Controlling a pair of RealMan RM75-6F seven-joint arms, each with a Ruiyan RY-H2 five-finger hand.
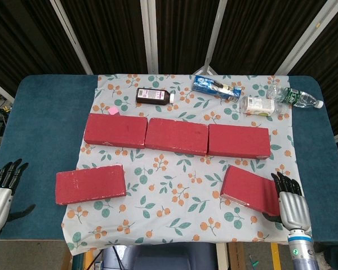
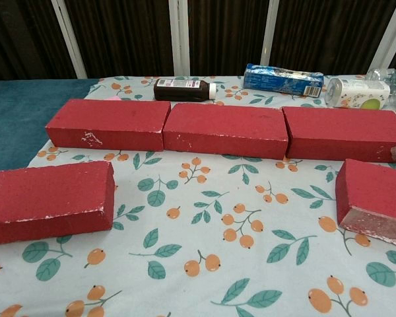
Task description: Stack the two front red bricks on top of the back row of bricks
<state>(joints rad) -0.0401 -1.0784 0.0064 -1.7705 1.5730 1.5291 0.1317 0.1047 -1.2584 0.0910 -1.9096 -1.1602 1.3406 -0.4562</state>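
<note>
Bricks dominate the desk (image 1: 45,107): a back row of three bricks (image 1: 176,136) runs end to end across its middle, and two front red bricks wait nearer the front edge, the left front brick (image 1: 90,184) lying flat, the right front brick (image 1: 252,188) skewed. They look stiff, rough and probably weighty, best gripped across the long sides. The left robot hand (image 1: 1,188) and right robot hand (image 1: 289,198) hang empty, fingers apart. The chest view crops both front bricks and shows neither hand.
</note>
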